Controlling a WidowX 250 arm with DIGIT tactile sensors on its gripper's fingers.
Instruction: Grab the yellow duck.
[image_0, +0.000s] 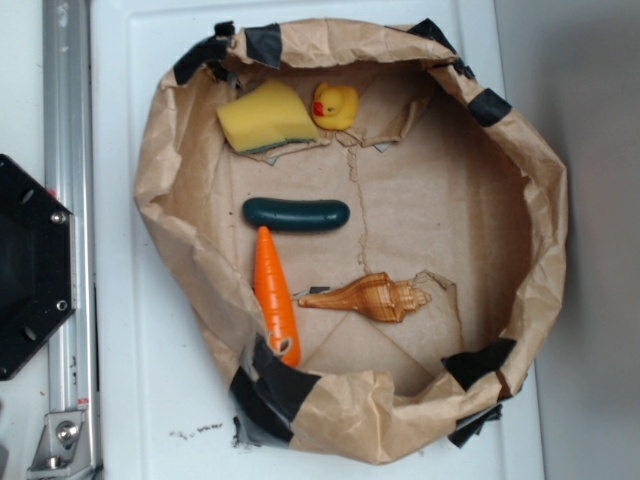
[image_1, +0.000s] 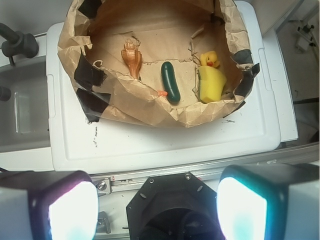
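A robot test setup, most likely a lab rather than a home. A white plastic worktop (image_0: 150, 400) carries a makeshift pen of crumpled brown paper (image_0: 540, 230) patched with black tape (image_0: 275, 385). Inside lie toy props: a carrot (image_0: 275, 295), a green cucumber (image_0: 296, 213), a seashell (image_0: 370, 297), a sponge (image_0: 265, 117) and the yellow duck (image_0: 335, 105). A bare aluminium rail (image_0: 68, 150) and a black bolted mounting plate (image_0: 30, 265) sit beside the worktop. Loose cables (image_1: 304, 35) trail at one edge.
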